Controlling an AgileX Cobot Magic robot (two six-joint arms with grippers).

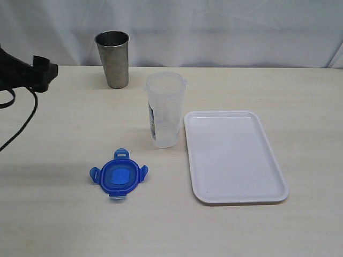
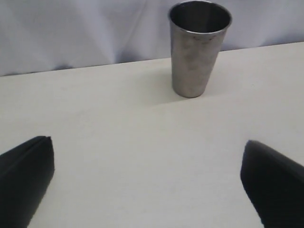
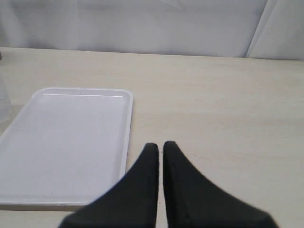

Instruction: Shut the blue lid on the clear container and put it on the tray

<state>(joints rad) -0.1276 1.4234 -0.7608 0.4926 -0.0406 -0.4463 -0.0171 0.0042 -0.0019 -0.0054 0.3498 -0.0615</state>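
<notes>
The blue lid point(image 1: 118, 175) lies flat on the table, in front and to the left of the clear container point(image 1: 165, 110). The container stands upright and uncovered, just left of the white tray point(image 1: 233, 158), which has nothing on it. My left gripper point(image 2: 148, 143) is open with only bare table between its fingers; it hovers at the far left point(image 1: 45, 71), well away from the lid and facing the steel tumbler. My right gripper point(image 3: 160, 145) is shut on nothing, close to the tray point(image 3: 66, 142), and is outside the exterior view.
A steel tumbler point(image 1: 113, 58) point(image 2: 198, 47) stands upright at the back left, behind the container. A black cable point(image 1: 24, 120) hangs from the left arm over the table's left side. A white curtain backs the table.
</notes>
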